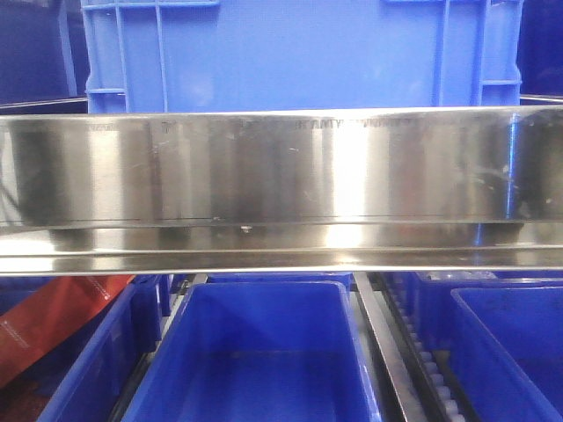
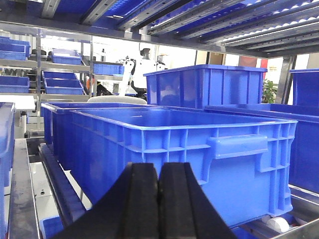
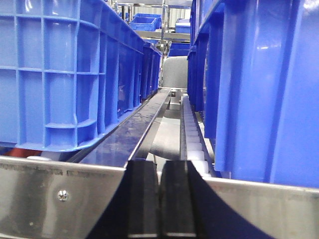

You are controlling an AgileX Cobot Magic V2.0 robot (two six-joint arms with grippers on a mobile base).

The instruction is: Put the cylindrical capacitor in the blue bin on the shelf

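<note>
The cylindrical capacitor is out of view in every frame. The shelf's shiny steel front rail (image 1: 281, 176) spans the front view, with a blue bin (image 1: 299, 53) above it and an empty blue bin (image 1: 255, 352) below. In the left wrist view my left gripper (image 2: 158, 169) is shut with nothing between its black fingers, facing the side of a large blue bin (image 2: 199, 149). In the right wrist view my right gripper (image 3: 160, 167) is shut and empty, right at the steel rail (image 3: 60, 194), pointing down the gap between two blue bins (image 3: 60, 74) (image 3: 259, 89).
A white roller track (image 3: 192, 134) and a flat metal divider (image 3: 134, 129) run back between the bins. More blue bins (image 1: 510, 343) flank the lower row, and a red strip (image 1: 53, 325) lies at lower left. Shelf beams (image 2: 199, 25) hang overhead.
</note>
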